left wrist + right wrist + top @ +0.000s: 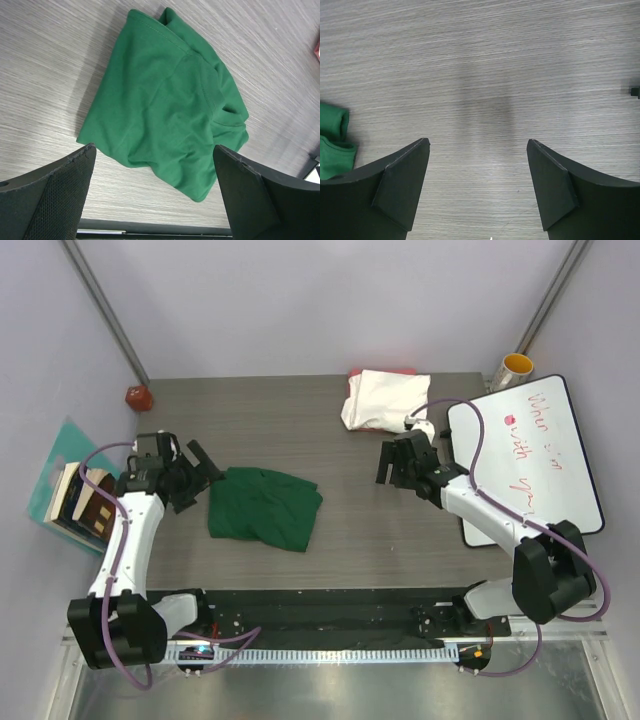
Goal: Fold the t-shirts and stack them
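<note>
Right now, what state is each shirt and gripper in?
green t-shirt: bunched, lying on the table, not held.
white t-shirt: folded bundle at the far edge, not held.
left gripper: open, empty, beside the green t-shirt.
right gripper: open, empty, over the table.

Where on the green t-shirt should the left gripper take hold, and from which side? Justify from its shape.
Probably grip the green t-shirt at its left edge, coming in low from the left with the open left gripper. That edge lies nearest the gripper and looks like a fairly straight fold, whereas the right side is bunched and uneven.
</note>
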Motion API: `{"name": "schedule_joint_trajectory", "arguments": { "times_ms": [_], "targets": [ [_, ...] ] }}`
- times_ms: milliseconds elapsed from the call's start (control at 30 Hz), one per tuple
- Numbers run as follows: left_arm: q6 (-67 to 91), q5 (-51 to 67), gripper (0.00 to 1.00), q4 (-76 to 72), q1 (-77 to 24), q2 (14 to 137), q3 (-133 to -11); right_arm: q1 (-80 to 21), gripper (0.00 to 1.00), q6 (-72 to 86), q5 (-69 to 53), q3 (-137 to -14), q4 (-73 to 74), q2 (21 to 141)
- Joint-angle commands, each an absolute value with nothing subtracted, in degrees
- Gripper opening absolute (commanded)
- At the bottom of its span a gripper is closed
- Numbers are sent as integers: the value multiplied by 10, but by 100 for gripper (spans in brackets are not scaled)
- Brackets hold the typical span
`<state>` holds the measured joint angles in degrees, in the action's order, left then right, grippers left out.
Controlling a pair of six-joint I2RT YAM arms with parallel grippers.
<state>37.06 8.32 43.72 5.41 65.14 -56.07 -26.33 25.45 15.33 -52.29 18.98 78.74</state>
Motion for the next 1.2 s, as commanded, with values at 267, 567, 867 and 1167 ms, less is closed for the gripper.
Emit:
{"name": "schedule_joint_trajectory", "arguments": {
  "times_ms": [267, 567, 867, 1167],
  "targets": [
    [360, 168, 100, 362, 56, 610, -549, -262, 83, 388, 168, -489, 183, 695],
    [366, 153, 100, 337, -13, 668, -575, -274, 81, 510, 321, -419, 355, 469],
    [362, 156, 100, 330, -40, 692, -593, -274, 83, 568, 441, -437, 499, 367],
    [360, 167, 100, 328, -42, 698, -599, -273, 84, 671, 525, -475, 640, 354]
  ]
}}
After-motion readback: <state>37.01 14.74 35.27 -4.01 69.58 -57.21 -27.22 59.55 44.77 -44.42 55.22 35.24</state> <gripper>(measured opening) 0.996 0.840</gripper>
